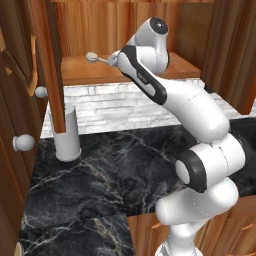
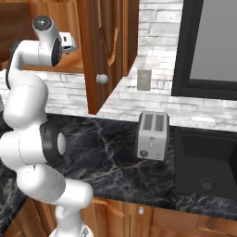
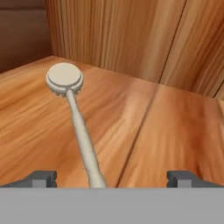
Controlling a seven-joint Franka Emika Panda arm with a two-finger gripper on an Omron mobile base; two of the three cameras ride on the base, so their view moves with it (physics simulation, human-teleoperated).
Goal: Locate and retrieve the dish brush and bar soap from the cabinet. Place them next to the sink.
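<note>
The dish brush (image 3: 72, 114) lies flat on the cabinet (image 1: 125, 70) shelf, its handle running back between the spread fingertips of the gripper (image 3: 112, 178), which stands wide and holds nothing. Nothing has been fetched yet. The brush must still be gripped and carried beside the sink (image 2: 208, 162), and I cannot spot the bar soap.

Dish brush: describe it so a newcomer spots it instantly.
Look inside the open wooden cabinet above the marble counter. On its plank shelf lies the dish brush, between the open gripper fingertips. Cream, with a round head and thin straight handle.
</note>
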